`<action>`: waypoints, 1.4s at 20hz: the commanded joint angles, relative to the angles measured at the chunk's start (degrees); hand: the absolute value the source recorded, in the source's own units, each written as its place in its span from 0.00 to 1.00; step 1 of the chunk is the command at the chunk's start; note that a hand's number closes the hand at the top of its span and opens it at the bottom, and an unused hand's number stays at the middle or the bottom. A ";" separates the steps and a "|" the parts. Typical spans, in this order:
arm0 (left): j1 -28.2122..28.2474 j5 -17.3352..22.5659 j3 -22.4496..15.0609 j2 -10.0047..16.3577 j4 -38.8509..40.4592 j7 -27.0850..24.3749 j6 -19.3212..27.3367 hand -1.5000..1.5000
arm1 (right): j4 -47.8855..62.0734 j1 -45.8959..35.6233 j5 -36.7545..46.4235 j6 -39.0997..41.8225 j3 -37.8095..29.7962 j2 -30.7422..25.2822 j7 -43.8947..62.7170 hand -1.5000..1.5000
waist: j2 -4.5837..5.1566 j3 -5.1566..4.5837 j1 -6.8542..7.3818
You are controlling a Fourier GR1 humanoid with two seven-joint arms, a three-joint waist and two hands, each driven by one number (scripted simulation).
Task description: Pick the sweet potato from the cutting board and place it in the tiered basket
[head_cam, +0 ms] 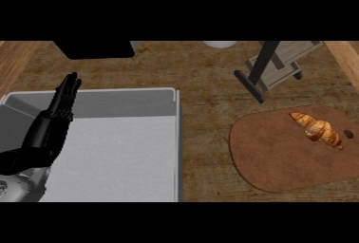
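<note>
Although the task names a sweet potato, what I see on the cutting board (pixel 280 156) looks like a croissant (pixel 319 130): golden-brown, ridged in bands and tapering at both ends. It lies in the upper right part of the board, at the right of the frame, slanting from upper left to lower right, with nothing else touching it.

I judge it to be light, soft and flaky, so it would crush or shed under a hard squeeze, and the pointed tips would likely bend or tear if taken alone. I would take hold at the thick middle, with fingers on one long side and the thumb on the other, across the slant. The crust looks dry, so I doubt slipping is a worry.

The left robot hand (pixel 63 102) shows at the left of the frame over the grey bin (pixel 168 97), fingers straight and pointing up, holding nothing; it is resting. The right robot hand is out of view, so I can say nothing of it.

The tiered basket (pixel 280 61) stands on the counter (pixel 203 142) at the upper right of the frame, just above the board. The carry should be short.
</note>
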 commanded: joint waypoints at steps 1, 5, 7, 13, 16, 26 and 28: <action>2.32 2.13 -6.10 -4.24 3.51 4.55 -3.37 0.50 | 6.68 -9.20 0.08 3.92 0.22 -2.36 8.60 1.00 | 2.59 -2.32 1.66; 0.73 1.41 -7.39 -5.63 4.11 5.87 -2.56 0.50 | 15.06 -15.54 0.38 3.55 -0.80 -3.70 7.64 1.00 | 2.90 -2.17 2.16; 0.32 1.77 -7.07 -4.72 3.51 5.69 -3.84 0.50 | 20.08 -19.59 1.97 2.76 -0.81 -4.86 7.46 1.00 | 3.11 -2.24 4.00; -1.03 1.45 -7.82 -6.27 6.76 4.42 -3.97 0.50 | 32.24 -26.88 2.73 2.15 0.37 -2.83 5.17 1.00 | 3.66 -2.16 4.64; -1.55 1.16 -8.60 -6.18 6.16 4.89 -4.01 0.50 | 38.98 -30.09 4.37 1.43 0.48 -3.52 3.49 1.00 | 3.78 -2.05 5.46; -3.66 1.32 -9.24 -7.08 7.55 5.29 -4.52 0.50 | 54.61 -38.19 6.95 -6.73 -1.46 -0.49 -2.48 1.00 | 4.14 -1.79 5.57; -4.16 2.08 -8.05 -6.85 8.63 5.44 -4.47 0.50 | 57.03 -40.26 6.90 -7.63 -1.78 0.33 -2.75 1.00 | 4.08 -1.83 5.38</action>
